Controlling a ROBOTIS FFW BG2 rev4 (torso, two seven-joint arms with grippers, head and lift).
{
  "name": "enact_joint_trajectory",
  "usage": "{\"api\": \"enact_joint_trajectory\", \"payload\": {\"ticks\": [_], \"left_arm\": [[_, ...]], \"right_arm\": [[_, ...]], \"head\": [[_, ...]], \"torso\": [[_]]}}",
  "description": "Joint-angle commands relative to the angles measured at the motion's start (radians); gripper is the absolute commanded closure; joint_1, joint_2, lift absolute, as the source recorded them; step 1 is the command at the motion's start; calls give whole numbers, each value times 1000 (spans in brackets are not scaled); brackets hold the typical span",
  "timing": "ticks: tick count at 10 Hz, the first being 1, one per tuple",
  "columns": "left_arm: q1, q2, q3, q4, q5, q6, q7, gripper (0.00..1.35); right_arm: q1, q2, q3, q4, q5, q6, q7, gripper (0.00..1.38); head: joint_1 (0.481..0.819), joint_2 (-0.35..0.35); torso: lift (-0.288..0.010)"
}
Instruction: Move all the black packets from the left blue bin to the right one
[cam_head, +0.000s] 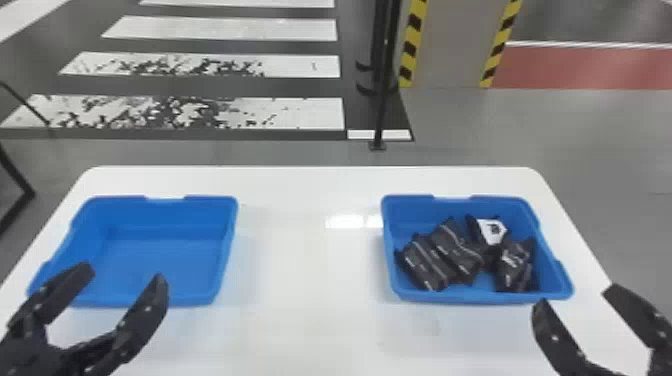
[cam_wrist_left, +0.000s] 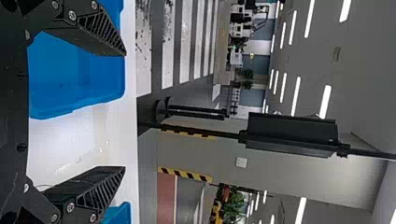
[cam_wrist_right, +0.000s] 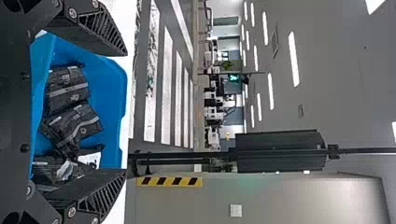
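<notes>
Right blue bin (cam_head: 470, 298) sits on the white bench (cam_head: 310, 320). Black packets (cam_head: 425, 265) lie inside it, jumbled, some overlapping; one toward its far wall bears a white patch (cam_head: 492, 231). Left blue bin (cam_head: 160, 265) stands well apart, to the right bin's left. Left gripper (cam_head: 125, 276) hangs on that same side, farther to the near, fingers released and parted. Right gripper (cam_head: 575, 295) is by the right bin's near right corner, fingers likewise released, spread wide.
</notes>
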Motion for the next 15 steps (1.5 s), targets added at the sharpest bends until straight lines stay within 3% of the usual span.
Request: {"api": "enact_joint_trajectory", "payload": {"ticks": [1,15], "left_arm": [[1,0,1,0,0,1,1,177],[8,-6,7,0,6,13,0,176]], "right_arm": [[-1,1,-1,0,-3,0,0,140],[2,1,1,5,-30,0,-4,140]], "head": [[695,-26],[695,-24]], "torso": [[-121],[-121]]}}
